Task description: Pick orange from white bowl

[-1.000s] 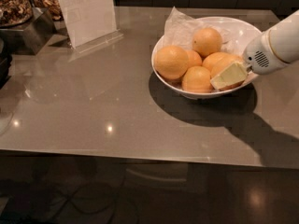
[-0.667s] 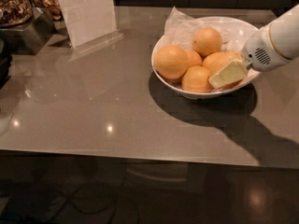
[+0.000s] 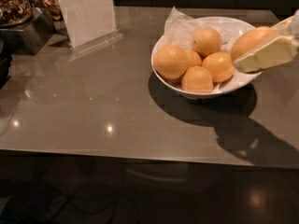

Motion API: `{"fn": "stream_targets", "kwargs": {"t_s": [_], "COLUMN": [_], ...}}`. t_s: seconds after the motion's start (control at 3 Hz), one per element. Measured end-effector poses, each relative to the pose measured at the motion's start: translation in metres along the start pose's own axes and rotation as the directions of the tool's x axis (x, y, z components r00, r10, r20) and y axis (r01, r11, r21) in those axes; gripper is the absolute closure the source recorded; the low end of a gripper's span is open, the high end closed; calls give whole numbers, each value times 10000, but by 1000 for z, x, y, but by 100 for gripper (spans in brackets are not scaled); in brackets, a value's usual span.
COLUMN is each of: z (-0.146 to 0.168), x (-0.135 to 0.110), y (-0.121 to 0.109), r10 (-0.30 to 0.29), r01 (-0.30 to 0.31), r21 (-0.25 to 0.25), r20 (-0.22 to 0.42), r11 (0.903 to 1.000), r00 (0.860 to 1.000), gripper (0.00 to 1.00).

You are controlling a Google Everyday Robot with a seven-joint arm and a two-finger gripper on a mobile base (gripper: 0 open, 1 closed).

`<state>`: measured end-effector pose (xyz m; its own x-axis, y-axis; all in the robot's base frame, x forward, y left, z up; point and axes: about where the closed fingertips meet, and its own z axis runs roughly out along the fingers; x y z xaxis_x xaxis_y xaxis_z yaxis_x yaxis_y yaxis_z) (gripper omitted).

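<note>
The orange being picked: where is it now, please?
At the camera view's right edge, the orange sits in the gripper, over the right rim of the white bowl.

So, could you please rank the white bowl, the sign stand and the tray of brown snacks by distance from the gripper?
The gripper, far right, holds the orange.
1. white bowl, just left, below it.
2. sign stand, back left.
3. tray of brown snacks, far-left corner.
</note>
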<state>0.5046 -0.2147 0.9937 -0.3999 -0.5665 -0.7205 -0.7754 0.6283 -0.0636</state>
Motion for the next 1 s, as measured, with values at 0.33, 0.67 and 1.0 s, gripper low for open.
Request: {"fn": "stream_targets", "kwargs": {"t_s": [0.33,0.67,1.0], "z": [-40,-43,-43], "x": [6,0,0], "y": [7,12,12], "r10": [538,639,635], "r01": [-474,-541,-538], "r21": [-585,-743,-741], "r20": [1117,1363,1357], "r11": [9972,9958,9958], "r00": [9923,9886,9887], "gripper": [100,100,100]}}
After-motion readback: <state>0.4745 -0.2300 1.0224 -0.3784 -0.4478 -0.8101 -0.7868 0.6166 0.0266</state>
